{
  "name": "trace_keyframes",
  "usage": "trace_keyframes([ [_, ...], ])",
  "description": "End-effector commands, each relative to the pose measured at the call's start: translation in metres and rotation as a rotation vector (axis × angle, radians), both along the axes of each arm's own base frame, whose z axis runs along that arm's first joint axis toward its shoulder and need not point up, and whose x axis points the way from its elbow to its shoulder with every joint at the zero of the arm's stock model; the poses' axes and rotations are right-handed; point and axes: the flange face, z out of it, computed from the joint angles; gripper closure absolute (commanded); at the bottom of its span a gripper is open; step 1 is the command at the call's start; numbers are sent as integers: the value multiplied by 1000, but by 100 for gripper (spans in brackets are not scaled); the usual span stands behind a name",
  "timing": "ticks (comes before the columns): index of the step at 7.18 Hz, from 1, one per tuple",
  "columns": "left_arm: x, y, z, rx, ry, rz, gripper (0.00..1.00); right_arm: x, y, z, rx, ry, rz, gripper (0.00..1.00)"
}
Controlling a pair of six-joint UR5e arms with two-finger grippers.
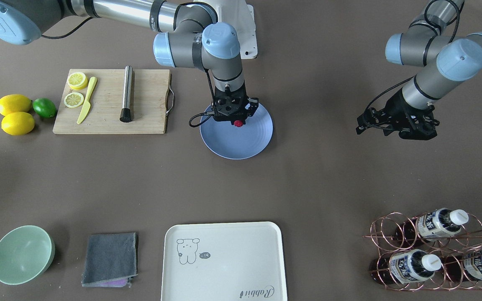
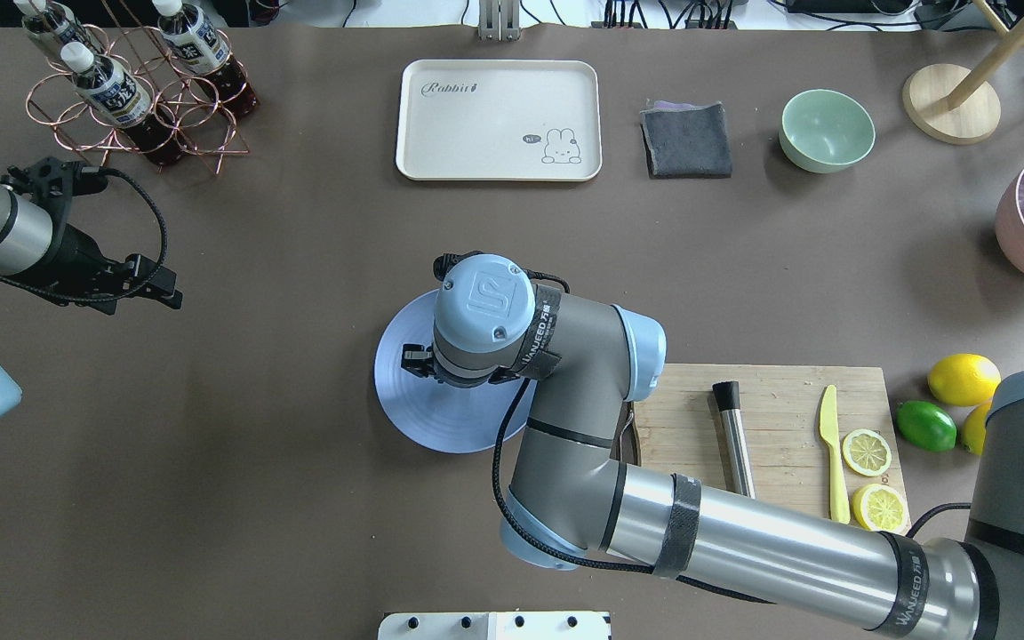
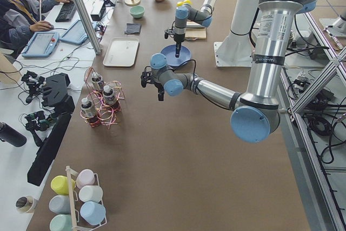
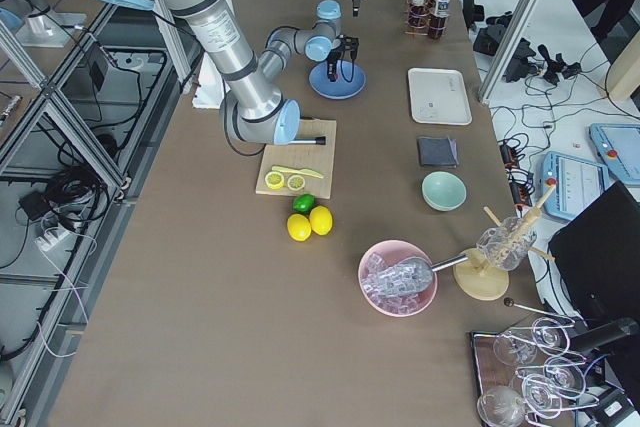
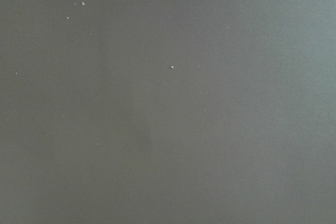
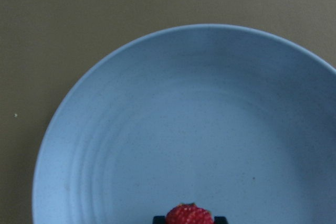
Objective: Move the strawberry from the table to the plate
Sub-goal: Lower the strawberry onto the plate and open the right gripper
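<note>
Gripping the strawberry (image 6: 189, 215) with the right hand (image 1: 237, 121), fingertips pinched on its sides, wrist pointing straight down. Hanging directly over the plate (image 1: 247, 144), well inside the rim and a little toward the robot's side of the plate's middle. Hard to say whether touching the plate's surface or hovering just above it; looks slightly clear of it from the desk's end.

So, straight below the hand and already over the target, with no sideways travel needed. Judged to call only for a short drop, if any, and then an opening of the fingers. No long axis worth aligning on so round a berry. Likely to roll a little on landing, though hemmed in by the shallow raised rim.

Placed near the middle of the desk (image 1: 329, 188), just off the handle end of the cutting board (image 1: 111, 102). Clearly the right arm's job. As for the left hand (image 2: 155, 281), parked well apart toward the desk's end on the robot's left, looking down on bare surface and carrying nothing visible. Spread wide open.
</note>
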Motion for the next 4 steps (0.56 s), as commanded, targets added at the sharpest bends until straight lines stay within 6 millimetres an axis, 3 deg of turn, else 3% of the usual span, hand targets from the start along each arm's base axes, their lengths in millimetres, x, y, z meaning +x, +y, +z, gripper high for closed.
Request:
trace_keyframes([
  [1,-1,1,-3,5,6,2,3,20,-20,-4,-6,-9,17,0],
  [2,-12,-5,-7,26,7,-6,3,61,-44,12,-39,-29,23,0],
  [3,-43,-13,2,73,-26,0,3,129,-83,42,-34,-12,-9,0],
  [4,-84,-21,3,120,-86,23,3,197,-109,70,4,51,-61,0],
])
